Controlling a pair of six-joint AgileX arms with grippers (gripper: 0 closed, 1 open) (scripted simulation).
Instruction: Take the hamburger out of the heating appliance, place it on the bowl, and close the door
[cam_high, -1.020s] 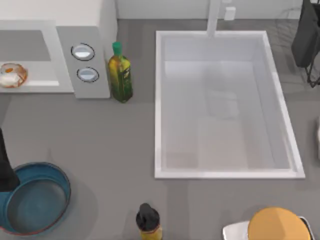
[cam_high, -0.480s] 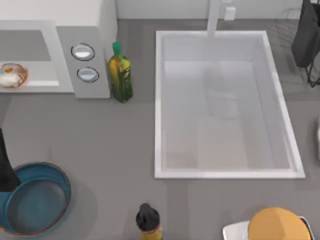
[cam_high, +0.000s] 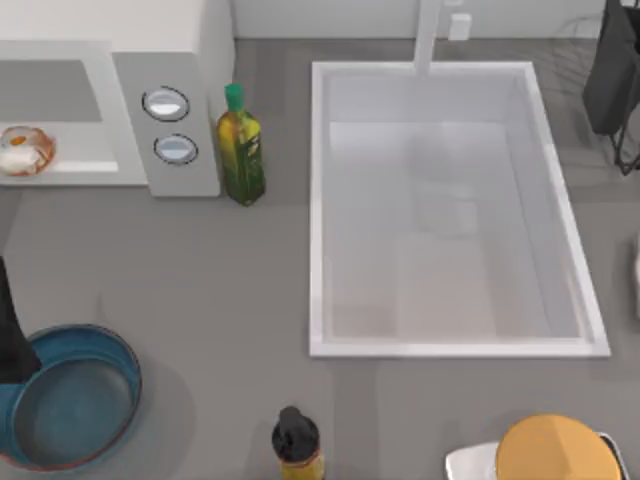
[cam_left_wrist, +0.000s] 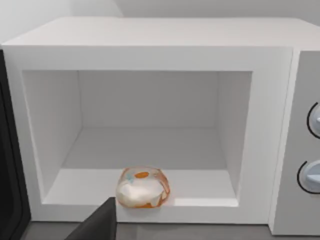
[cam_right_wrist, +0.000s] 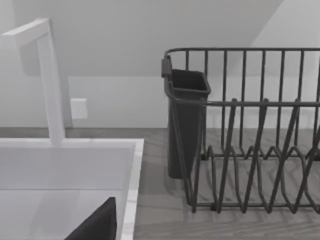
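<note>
The hamburger (cam_left_wrist: 142, 187) sits at the front edge of the cavity floor of the heating appliance (cam_left_wrist: 150, 60), at the far left of the table. Its door (cam_left_wrist: 10, 165) stands swung open at the cavity's left side. In the top view the left arm (cam_high: 10, 335) is at the left edge, overlapping the rim of the bowl (cam_high: 70, 395), near side of the table. The hamburger (cam_high: 22, 150) lies directly far of this arm, with the bowl just beside it, so the left arm is clearly the nearer one for the reach. The hamburger is rounded, with no marked long axis. Whether the left pincer is wide or narrow cannot be told; the same holds for the right arm, parked near the sink (cam_high: 450, 210) and a dish rack (cam_right_wrist: 250, 130).

Count: one hamburger, one bowl, one appliance with two knobs (cam_high: 166, 103), two bottles (cam_high: 240, 158).
</note>
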